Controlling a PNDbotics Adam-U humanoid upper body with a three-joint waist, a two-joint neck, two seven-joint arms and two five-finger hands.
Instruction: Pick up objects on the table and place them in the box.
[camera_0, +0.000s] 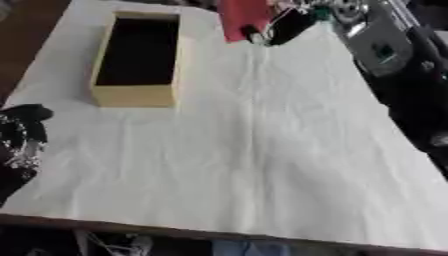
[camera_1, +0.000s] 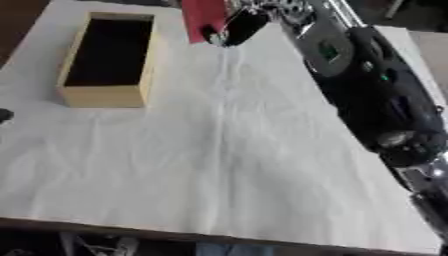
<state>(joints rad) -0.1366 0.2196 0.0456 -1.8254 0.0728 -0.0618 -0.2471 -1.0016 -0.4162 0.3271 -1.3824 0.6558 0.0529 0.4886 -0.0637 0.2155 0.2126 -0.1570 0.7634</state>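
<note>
A flat red object (camera_0: 238, 18) is held up near the far edge of the white-covered table, right of the box. My right arm (camera_1: 376, 95) reaches in along the right side. Its black right hand (camera_0: 284, 26) is at the red object's lower right corner, with its fingers curled onto that edge. The yellow wooden box (camera_0: 136, 95) stands at the far left, open on top, and its dark inside shows nothing. My left hand (camera_0: 21, 137) rests at the left edge of the left eye view, fingers relaxed and holding nothing.
A white cloth (camera_0: 262, 150) covers the table, with a crease running down its middle. The table's front edge (camera_1: 219, 231) crosses the bottom of the view. Dark clutter lies beyond the far edge at the top right.
</note>
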